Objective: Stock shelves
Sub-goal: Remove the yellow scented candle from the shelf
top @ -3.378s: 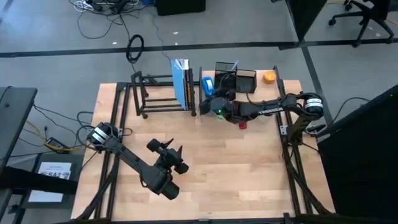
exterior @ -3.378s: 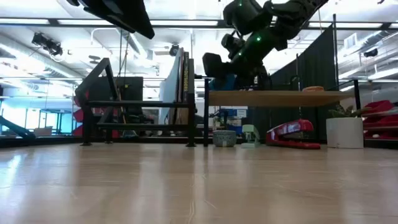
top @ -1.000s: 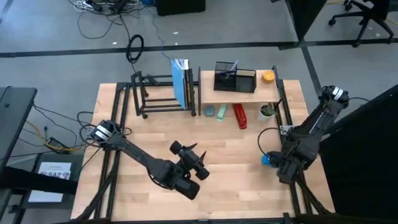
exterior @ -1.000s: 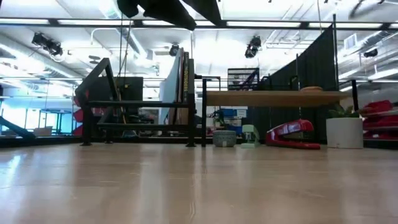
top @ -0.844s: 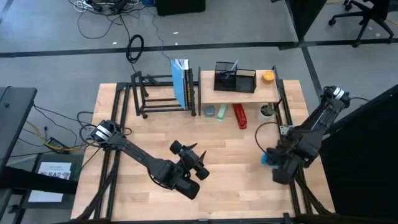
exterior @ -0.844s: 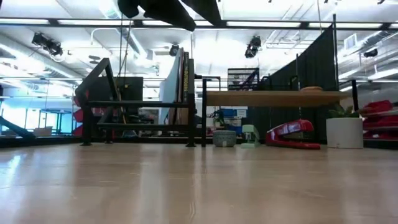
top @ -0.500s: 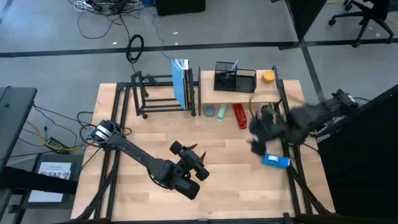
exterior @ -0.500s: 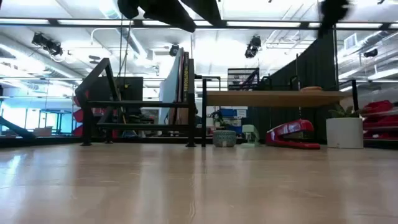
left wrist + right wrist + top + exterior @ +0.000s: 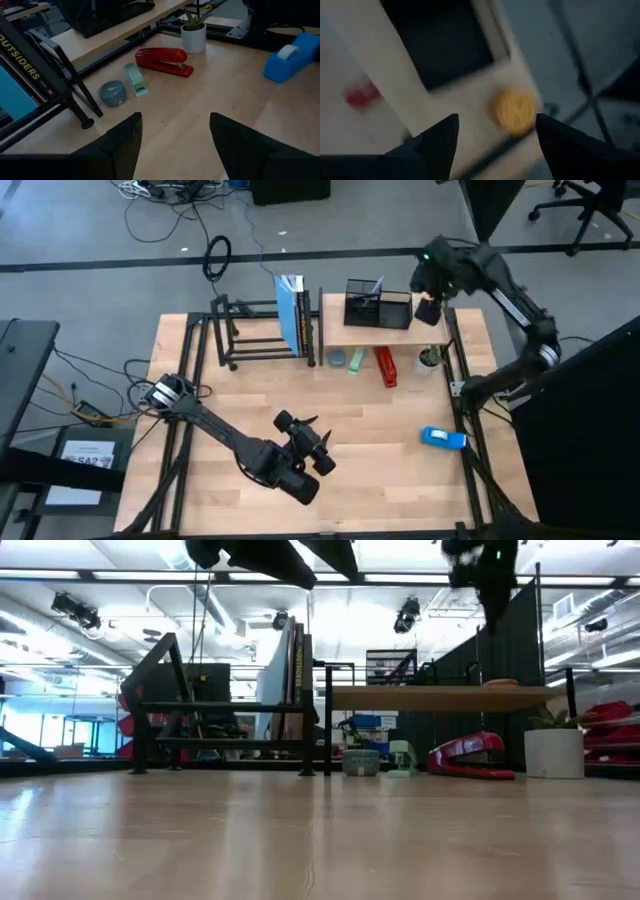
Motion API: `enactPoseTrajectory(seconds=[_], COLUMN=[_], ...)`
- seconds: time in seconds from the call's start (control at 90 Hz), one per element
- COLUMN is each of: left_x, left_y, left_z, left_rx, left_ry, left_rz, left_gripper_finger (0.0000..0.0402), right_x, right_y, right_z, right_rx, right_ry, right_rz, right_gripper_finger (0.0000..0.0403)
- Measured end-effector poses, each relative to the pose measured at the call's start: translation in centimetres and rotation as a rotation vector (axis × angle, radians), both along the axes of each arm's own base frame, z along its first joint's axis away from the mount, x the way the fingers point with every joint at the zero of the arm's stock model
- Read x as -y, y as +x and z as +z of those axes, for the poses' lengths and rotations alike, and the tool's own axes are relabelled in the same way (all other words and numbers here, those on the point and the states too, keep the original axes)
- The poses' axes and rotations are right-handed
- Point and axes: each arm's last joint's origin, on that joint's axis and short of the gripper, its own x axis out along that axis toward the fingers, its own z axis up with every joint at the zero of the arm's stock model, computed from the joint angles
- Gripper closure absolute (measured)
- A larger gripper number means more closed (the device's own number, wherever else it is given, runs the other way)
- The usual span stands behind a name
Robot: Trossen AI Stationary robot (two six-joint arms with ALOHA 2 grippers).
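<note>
Pale wood-plank counter, grey floor around. Light wood-board shelf and black tube rack side by side, long axes left-right, upper frame. Right hand released above shelf; left hand released, lower centre.

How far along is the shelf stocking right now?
Done: books stand in the black rack; an organizer sits on the wood shelf. In hand: nothing; the right gripper hovers open over an orange disc, the left gripper is open mid-table. Left: the blue tape dispenser, the red stapler and small items lie on the table.
</note>
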Motion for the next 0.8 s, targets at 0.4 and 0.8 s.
enactPoseTrajectory(seconds=[0.4,0.8], left_x=[0.1,0.1], left_y=[0.0,0.0], left_z=[0.0,0.0], left_rx=[-0.009,-0.022], left_ry=[-0.02,-0.006], left_rz=[-0.014,-0.023], left_gripper_finger=[0.0188,0.0188], right_x=[5.3,8.7], right_y=[0.5,-0.1], right_z=[-3.9,-6.9], right_rx=[-0.13,-0.178], right_ry=[0.102,0.128], right_rz=[0.052,-0.226], right_gripper_finger=[0.0049,0.0029])
